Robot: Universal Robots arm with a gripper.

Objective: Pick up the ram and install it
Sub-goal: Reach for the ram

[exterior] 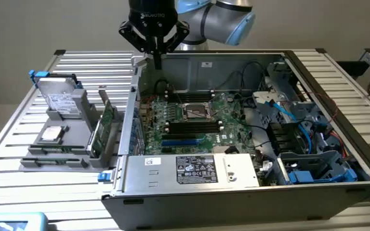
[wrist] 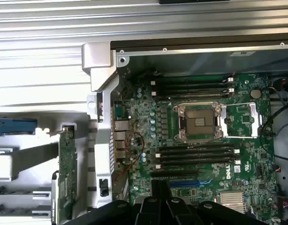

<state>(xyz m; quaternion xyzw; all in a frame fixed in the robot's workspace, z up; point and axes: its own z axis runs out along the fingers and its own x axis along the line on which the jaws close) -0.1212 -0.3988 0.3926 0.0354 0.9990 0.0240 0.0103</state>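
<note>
Well, I'd say the pick hasn't begun: my end effector (exterior: pixel 156 57) hangs closed and empty over the case's (exterior: pixel 191 60) back corner, the ram (exterior: pixel 104 127) stands in a holder (exterior: pixel 69 144) on the counter (exterior: pixel 18 144) beside the case, and grasping calls for opening over its top edge.

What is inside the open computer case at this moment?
A green motherboard with a CPU socket, black memory slots on both sides of it, and cables. The labelled metal box covers whatever lies under it.
</note>
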